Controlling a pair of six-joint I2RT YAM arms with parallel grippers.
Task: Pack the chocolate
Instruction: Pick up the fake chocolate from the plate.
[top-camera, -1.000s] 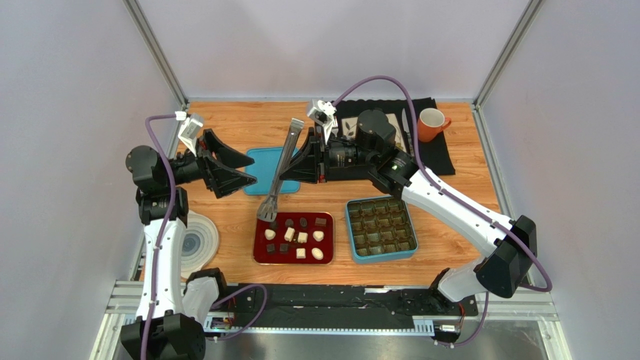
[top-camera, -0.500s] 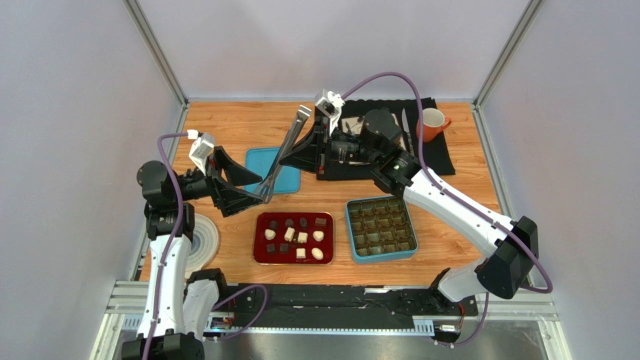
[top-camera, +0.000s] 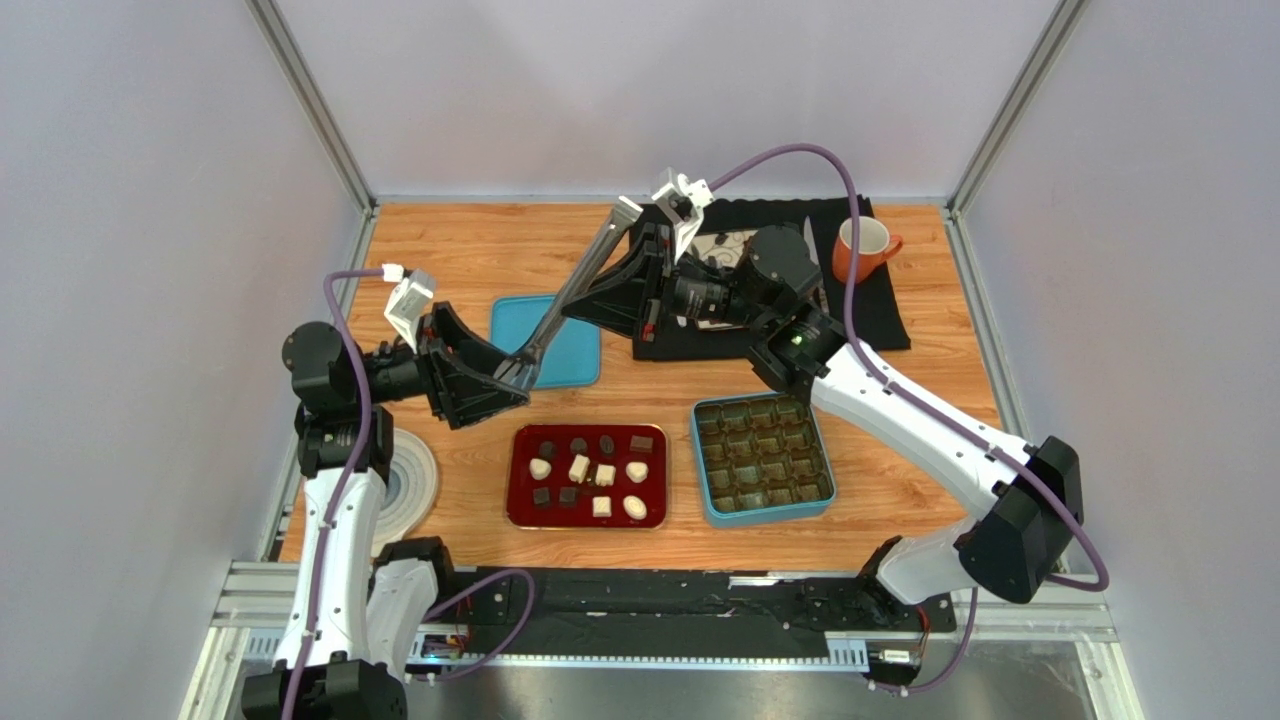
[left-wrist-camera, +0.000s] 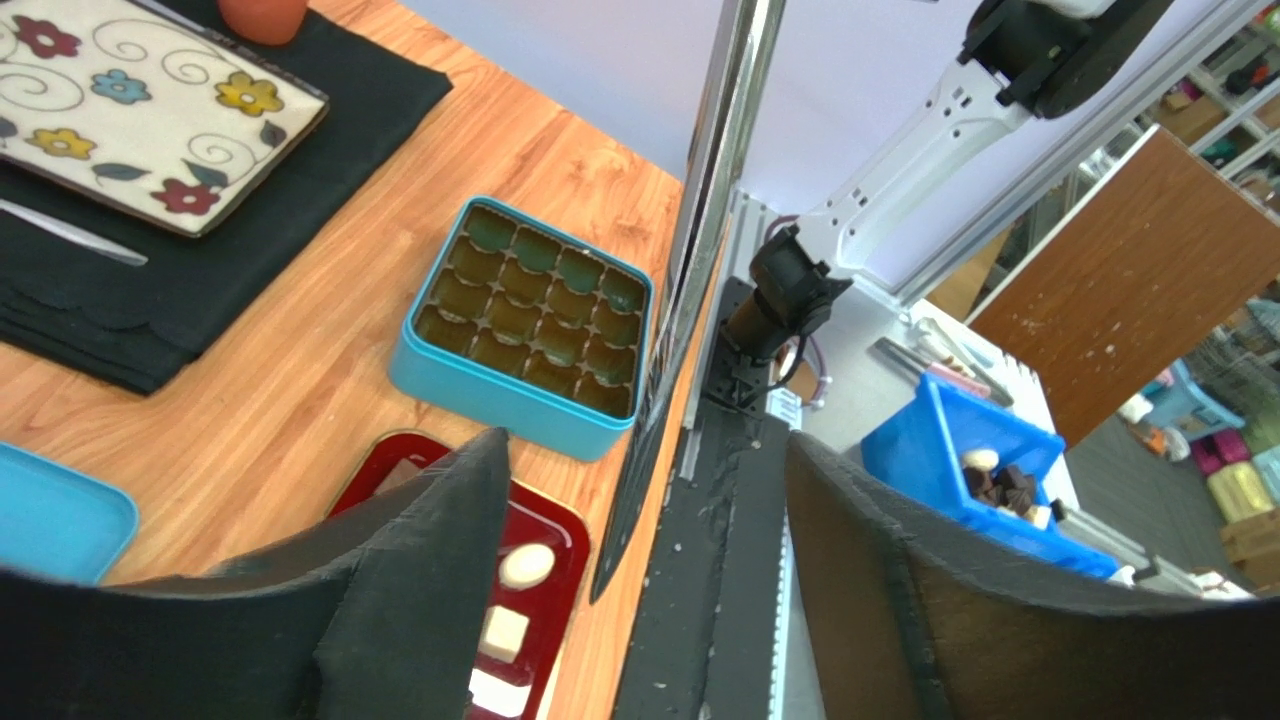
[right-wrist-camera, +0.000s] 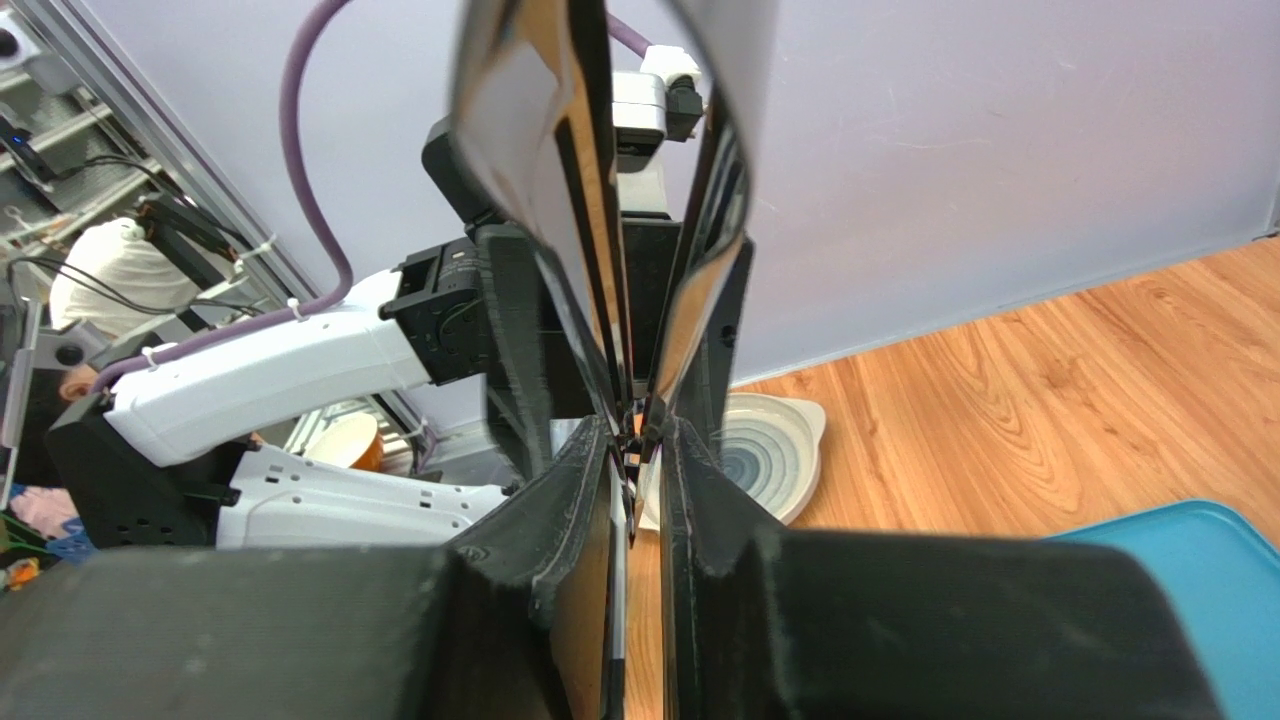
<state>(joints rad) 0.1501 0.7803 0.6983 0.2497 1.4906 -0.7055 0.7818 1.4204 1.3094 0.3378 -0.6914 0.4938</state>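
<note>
Wooden table (top-camera: 451, 248), pale walls on three sides, with bare wood at rear left and a black cloth (top-camera: 887, 323) and mug (top-camera: 864, 248) at rear right. Front centre: red tray (top-camera: 519, 507) holding the chocolates (top-camera: 603, 474), brown and cream. Blue box (left-wrist-camera: 504, 402) of cells just right of it. Right gripper (right-wrist-camera: 637, 438) pinches metal tongs (top-camera: 567, 293), now raised off the tray and slanting left. Left gripper (left-wrist-camera: 643, 450), moved inward since, stands wide around their lower end.
</note>
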